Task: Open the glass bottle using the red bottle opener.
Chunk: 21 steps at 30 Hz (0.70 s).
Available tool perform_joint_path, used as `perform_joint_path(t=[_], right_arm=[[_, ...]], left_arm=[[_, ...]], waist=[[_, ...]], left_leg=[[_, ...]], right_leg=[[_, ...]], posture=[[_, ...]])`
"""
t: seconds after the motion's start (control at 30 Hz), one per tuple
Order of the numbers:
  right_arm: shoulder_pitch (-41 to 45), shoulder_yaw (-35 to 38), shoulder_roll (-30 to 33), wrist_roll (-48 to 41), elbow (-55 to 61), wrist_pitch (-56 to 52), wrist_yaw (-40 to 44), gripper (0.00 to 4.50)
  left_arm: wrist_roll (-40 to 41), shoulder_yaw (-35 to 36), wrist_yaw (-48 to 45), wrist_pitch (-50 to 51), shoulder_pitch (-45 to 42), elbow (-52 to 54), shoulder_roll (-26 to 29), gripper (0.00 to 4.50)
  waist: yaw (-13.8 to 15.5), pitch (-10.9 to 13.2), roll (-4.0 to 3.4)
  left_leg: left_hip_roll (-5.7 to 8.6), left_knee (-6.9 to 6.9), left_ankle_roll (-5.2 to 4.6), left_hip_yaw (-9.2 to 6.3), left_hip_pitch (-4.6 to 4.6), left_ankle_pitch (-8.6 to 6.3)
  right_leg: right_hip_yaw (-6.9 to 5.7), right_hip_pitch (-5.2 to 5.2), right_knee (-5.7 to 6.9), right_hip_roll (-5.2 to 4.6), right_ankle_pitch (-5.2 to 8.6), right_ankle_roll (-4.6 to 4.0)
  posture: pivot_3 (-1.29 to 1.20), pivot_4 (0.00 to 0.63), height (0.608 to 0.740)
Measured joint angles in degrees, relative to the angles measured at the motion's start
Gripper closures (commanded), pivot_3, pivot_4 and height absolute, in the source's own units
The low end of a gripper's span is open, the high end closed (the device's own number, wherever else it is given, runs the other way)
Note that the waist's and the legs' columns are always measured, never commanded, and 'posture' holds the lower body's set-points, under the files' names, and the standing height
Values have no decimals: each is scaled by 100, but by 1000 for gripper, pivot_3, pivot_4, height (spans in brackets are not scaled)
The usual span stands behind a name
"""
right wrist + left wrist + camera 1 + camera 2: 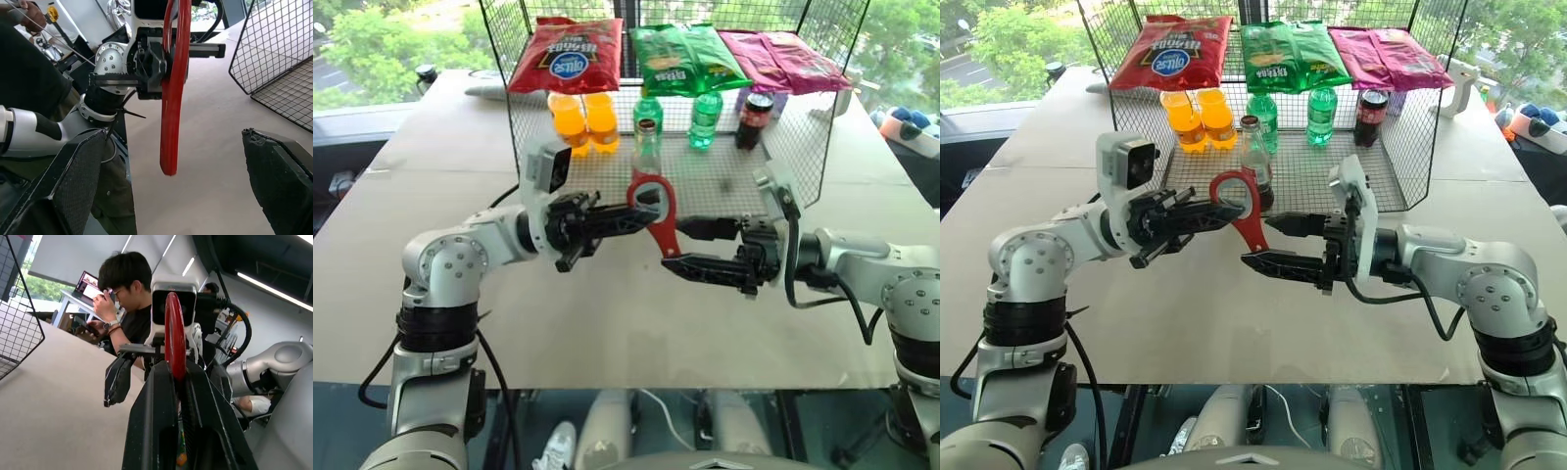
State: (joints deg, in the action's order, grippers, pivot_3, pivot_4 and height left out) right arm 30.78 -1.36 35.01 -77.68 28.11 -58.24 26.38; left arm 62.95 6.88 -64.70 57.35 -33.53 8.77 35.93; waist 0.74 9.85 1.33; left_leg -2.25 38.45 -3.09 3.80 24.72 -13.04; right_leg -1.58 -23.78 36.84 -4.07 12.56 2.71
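Little print could be read. Beyond the jaws, the red snack bag [566, 56] on top of the wire basket [803, 147] carried a blue oval logo, upside down and illegible; the green bag [685, 59] beside it likewise bore unreadable lettering.

You've got the red bottle opener [654, 211] up between left gripper [641, 217] and right gripper [683, 245], over the table [440, 166]; glass bottle [646, 147] stands behind it inside the wire basket [783, 157]
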Motion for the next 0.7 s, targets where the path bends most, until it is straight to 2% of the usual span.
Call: perform_joint_path(t=[0.1, 0.13, 0.17, 0.2, 0.27, 0.4, 0.43, 0.47, 0.7], right_arm=[[6, 0, 0, -96, -4, -68, 13, 0], [18, -3, 2, -118, -4, -119, 27, 516], [20, -5, 3, -123, -4, -130, 32, 516], [27, -9, 3, -135, -4, -156, 46, 1121], [109, -53, -52, -188, -4, -229, 53, 1521], [163, -114, -135, -256, -48, -314, 0, 3639], [163, -114, -142, -258, -110, -351, -22, 3918], [163, -114, -148, -259, -129, -367, -33, 4407], [184, -122, -185, -263, -190, -465, -54, 4487]], left_arm=[[-120, -80, -151, -92, 2, 1, 22, 4454], [-166, -83, -198, -134, 1, 2, 24, 4500], [-180, -83, -208, -143, 1, 2, 25, 4500], [-212, -83, -233, -161, 1, 2, 27, 4500], [-266, -136, -313, -191, 5, 33, 30, 4500], [-282, -203, -375, -196, 31, 145, 30, 4500], [-282, -204, -392, -197, 48, 194, 32, 4500], [-282, -207, -398, -197, 54, 202, 32, 4500], [-313, -215, -387, -250, 127, 230, 38, 4500]], waist=[[-1, 0, 0], [-4, 0, 0], [-4, 0, 0], [-4, 0, 0], [-5, 0, 0], [-2, 0, 0], [-2, 0, 0], [-3, 0, 0], [-4, 1, -1]], left_leg=[[-1, 0, 0, -1, 1, 0], [-1, 0, 0, -1, 0, 0], [-1, 0, 0, -1, 0, 0], [-1, 0, 0, -1, 0, 0], [-3, -1, 0, -2, 0, 0], [-4, -1, 0, -2, 1, 0], [-4, -1, 0, -2, 1, 0], [-4, -1, 0, -2, 0, 0], [-4, -2, 0, -2, 1, 0]], right_leg=[[0, 0, 0, -1, 0, 0], [0, 0, 0, -1, 0, 0], [0, 0, 0, 0, 0, 0], [0, 0, 0, 0, 0, 0], [0, 0, 0, 0, 0, 0], [0, 0, 0, -1, 0, 0], [0, 0, 0, -2, 0, 0], [0, -1, -1, -2, 0, 0], [0, -1, -1, -1, 1, 0]], posture=[[0, 150, 740], [0, 150, 740], [0, 150, 740], [0, 150, 740], [0, 150, 740], [0, 150, 740], [0, 150, 740], [0, 150, 740], [0, 150, 740]])
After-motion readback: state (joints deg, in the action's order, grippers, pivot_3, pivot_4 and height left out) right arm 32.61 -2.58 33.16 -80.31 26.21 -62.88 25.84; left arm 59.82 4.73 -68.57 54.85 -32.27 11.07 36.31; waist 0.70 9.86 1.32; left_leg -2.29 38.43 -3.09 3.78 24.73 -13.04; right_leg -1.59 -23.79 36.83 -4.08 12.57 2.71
